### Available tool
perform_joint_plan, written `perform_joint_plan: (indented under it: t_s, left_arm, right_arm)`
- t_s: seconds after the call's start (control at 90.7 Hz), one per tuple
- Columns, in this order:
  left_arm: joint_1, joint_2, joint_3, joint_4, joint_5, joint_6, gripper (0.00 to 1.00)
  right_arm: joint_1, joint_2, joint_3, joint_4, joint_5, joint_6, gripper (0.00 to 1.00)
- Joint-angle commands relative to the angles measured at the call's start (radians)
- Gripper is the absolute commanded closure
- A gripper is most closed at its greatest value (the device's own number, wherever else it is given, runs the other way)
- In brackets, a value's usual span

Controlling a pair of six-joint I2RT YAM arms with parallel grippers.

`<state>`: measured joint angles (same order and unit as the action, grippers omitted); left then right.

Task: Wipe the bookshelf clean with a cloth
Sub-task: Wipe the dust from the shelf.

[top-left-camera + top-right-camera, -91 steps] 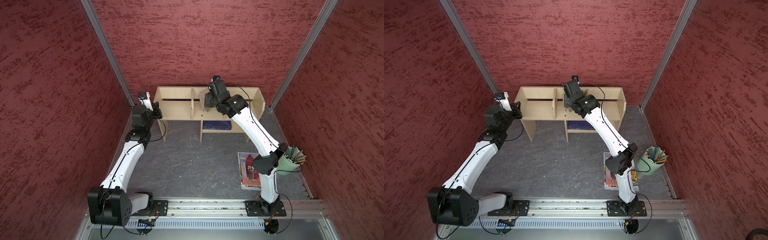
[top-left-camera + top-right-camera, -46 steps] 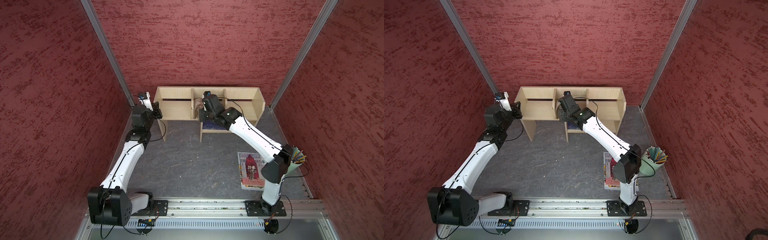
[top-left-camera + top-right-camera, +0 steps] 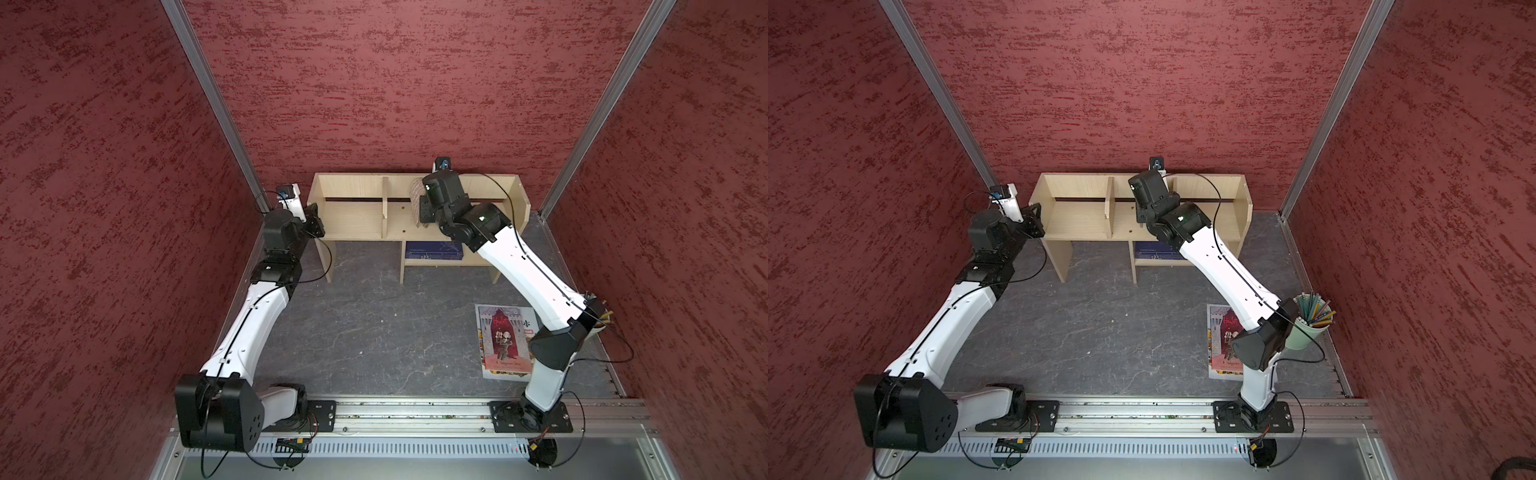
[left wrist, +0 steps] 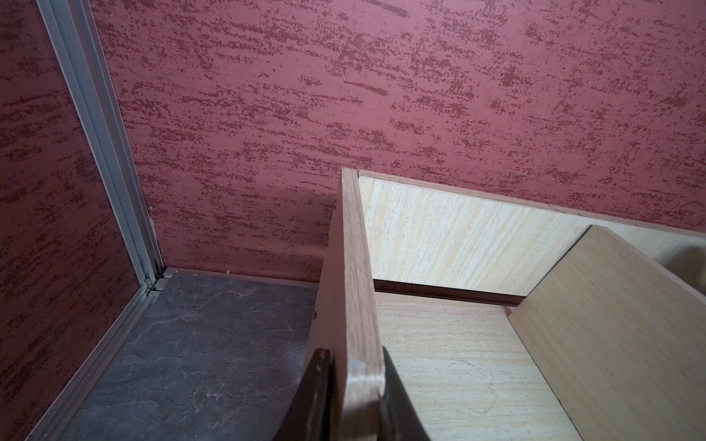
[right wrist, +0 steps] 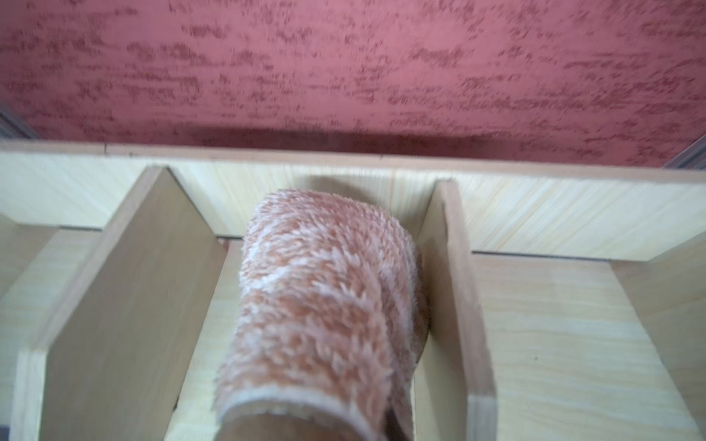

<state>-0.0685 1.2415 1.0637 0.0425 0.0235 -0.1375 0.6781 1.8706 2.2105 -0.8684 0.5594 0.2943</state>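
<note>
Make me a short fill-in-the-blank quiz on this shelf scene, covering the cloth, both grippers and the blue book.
1. The right gripper holds the cloth in the bookshelf's ____ top compartment.
2. The left gripper is shut on a side panel of the ____.
3. The blue book lies on the ____ shelf.
Missing words: middle; bookshelf; lower.

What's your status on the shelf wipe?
Left gripper clamped on shelf side panel. Right gripper shut on cloth, cloth in middle bay. Dividers close on both sides, nothing else seen in that bay.
</note>
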Motion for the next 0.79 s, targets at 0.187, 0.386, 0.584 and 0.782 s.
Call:
perform_joint_plan:
  t_s: [0.187,0.386,0.584,0.782]
  left_arm:
    - [-0.039,0.024,-0.034,-0.114,0.105,-0.119,1.0]
    - [-0.042,0.026,-0.035,-0.113,0.1,-0.116,1.0]
    - [-0.041,0.029,-0.034,-0.113,0.101,-0.117,1.0]
    - [-0.041,0.029,-0.035,-0.113,0.098,-0.116,1.0]
  right_arm:
    - [0.016,0.171,0.256,0.032,-0.196,-0.038,1.0]
    - [0.024,0.165,0.204,0.056,-0.294,0.011,1.0]
    - [0.048,-0.012,-0.157,0.169,-0.327,0.036,1.0]
    - [0.051,-0.116,-0.313,0.123,-0.202,0.018,1.0]
